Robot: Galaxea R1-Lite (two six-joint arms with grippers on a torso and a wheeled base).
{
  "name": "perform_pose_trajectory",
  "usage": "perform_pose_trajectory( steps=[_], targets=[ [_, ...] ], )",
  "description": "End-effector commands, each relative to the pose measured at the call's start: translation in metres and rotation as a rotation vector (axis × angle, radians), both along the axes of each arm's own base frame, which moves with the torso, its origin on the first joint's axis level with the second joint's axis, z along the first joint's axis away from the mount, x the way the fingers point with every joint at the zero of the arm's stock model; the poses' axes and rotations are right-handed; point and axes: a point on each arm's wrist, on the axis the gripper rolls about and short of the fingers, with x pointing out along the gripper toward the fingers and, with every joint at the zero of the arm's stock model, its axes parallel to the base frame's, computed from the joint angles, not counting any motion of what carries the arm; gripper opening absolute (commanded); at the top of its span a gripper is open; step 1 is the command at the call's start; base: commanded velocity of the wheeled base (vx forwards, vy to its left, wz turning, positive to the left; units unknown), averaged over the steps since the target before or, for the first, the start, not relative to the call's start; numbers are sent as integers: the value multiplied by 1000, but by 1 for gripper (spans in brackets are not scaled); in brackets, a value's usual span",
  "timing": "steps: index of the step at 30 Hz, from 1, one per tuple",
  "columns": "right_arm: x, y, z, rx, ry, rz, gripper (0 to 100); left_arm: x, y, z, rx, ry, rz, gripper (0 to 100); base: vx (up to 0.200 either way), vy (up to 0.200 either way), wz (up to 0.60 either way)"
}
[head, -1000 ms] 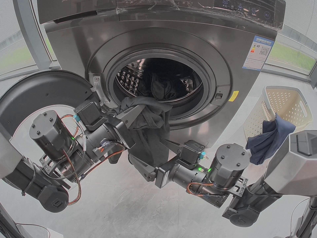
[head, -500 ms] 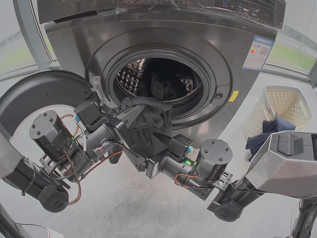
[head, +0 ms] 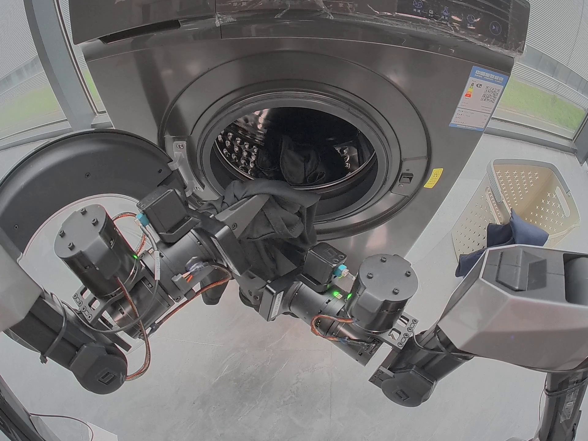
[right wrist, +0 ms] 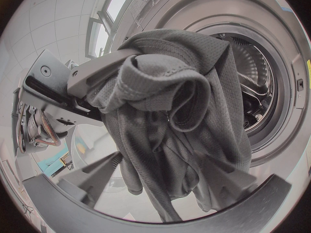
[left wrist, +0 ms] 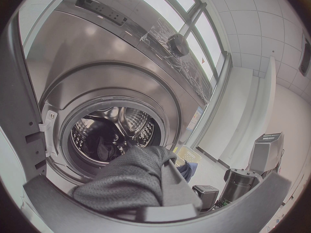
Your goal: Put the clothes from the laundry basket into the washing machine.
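Observation:
A dark grey mesh garment (head: 275,228) hangs in front of the washing machine's open drum (head: 294,148), at its lower rim. My left gripper (head: 257,206) is shut on the garment's upper bunch (left wrist: 129,185). Its finger (right wrist: 100,65) presses across the top fold. My right gripper (head: 251,283) sits just below, open, and the hanging cloth (right wrist: 175,114) drops between its two fingers (right wrist: 97,172). Dark clothes (head: 300,160) lie inside the drum. The cream laundry basket (head: 533,191) stands on the floor at the right, and a blue garment (head: 502,240) drapes over its rim.
The round washer door (head: 73,173) stands open to the left, behind my left arm. Grey floor (head: 245,375) stretches out below the arms. My right arm's large housing (head: 520,301) partly hides the basket.
My right arm has moved a little left from just beside the hanging cloth, bringing its open gripper under the left gripper and around it. The left arm and the garment's top have stayed put.

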Motion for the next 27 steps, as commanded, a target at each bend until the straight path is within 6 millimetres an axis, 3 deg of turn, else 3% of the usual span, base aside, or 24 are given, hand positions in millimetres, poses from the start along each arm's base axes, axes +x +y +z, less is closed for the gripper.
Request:
perform_pose_trajectory(
  steps=[1,12,25,26,27],
  targets=[
    [0,1,-1,2,-1,-1,0,1,0,0,-1,-1,2,0,0,0,0],
    [-12,-13,19,16,-8,-8,0,2,0,-3,4,11,3,0,0,0,0],
    [-16,-17,17,3,3,-12,0,1,1,-1,-2,7,0,0,0,0,0],
    [-17,-18,18,3,5,-15,0,1,1,-1,-4,8,1,100,0,0,0],
    [-17,-18,18,3,5,-15,0,1,1,-1,-4,8,1,100,0,0,0]
  ],
)
